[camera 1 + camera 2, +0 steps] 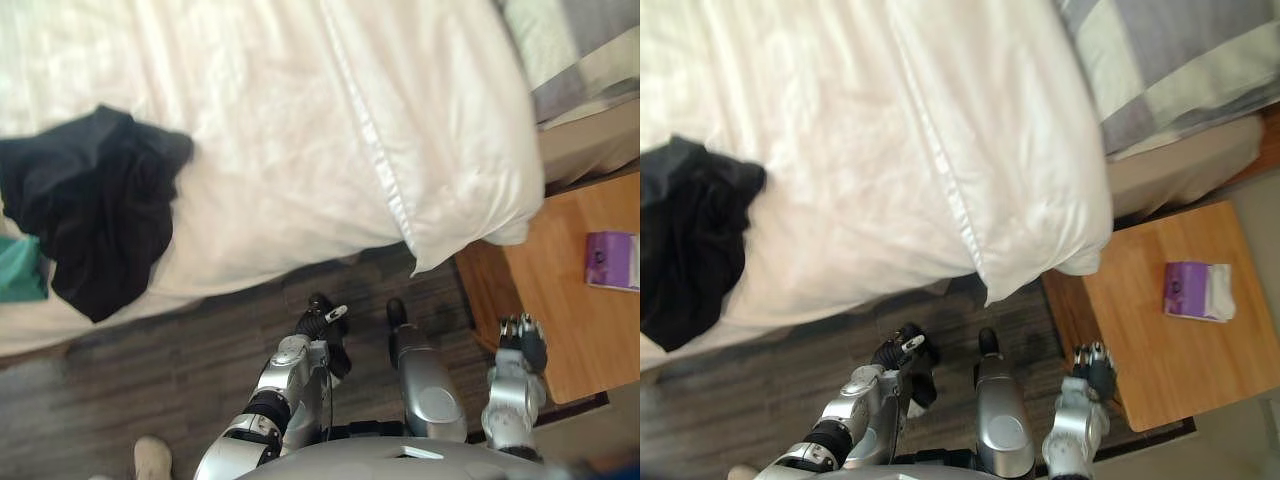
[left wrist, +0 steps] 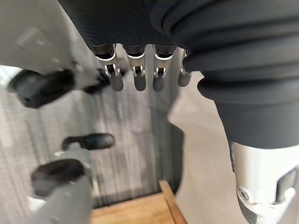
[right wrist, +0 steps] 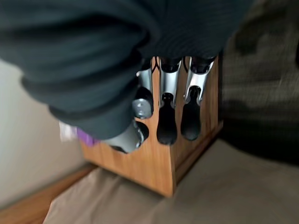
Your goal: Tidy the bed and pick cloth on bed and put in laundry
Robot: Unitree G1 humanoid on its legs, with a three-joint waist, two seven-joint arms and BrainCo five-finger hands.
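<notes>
At six o'clock, above dark plank floor (image 1: 180, 370): left hand (image 1: 320, 320) and right hand (image 1: 525, 345) are moving, the left's fingers (image 2: 135, 77) spread, the right's partly curled and opening, gripping nothing.

At nine o'clock: black cloth (image 1: 95, 215), soft and crumpled, is lying heaped at the edge of the bed (image 1: 300, 120), touching a teal cloth (image 1: 20, 270). The white bedding is looking smooth, with a piped seam.

At four o'clock: wooden bench (image 1: 570, 340), flat-topped, is carrying a purple packet (image 1: 612, 260).
</notes>
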